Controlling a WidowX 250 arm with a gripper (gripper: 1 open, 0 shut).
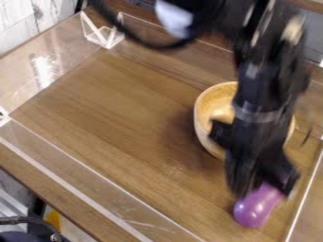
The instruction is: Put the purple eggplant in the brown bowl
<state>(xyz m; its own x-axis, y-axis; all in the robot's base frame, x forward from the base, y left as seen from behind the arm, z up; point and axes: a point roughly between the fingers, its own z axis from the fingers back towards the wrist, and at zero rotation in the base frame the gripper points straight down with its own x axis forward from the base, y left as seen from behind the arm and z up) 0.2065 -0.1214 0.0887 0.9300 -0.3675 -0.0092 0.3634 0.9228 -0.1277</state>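
We saw the black tool (263, 189) open above the small glossy purple eggplant (255, 209), just beside the round light-brown wooden bowl (211, 106) on the wooden counter (113, 123).

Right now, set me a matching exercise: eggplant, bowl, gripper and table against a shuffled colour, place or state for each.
Things:
1. eggplant
2. bowl
3. gripper
4. table

Descriptions:
A. open, pointing down
B. round, light brown, behind the arm
C. purple, lying below the fingertips
D. flat brown wood, bearing the bowl

Pairs: 1-C, 2-B, 3-A, 4-D
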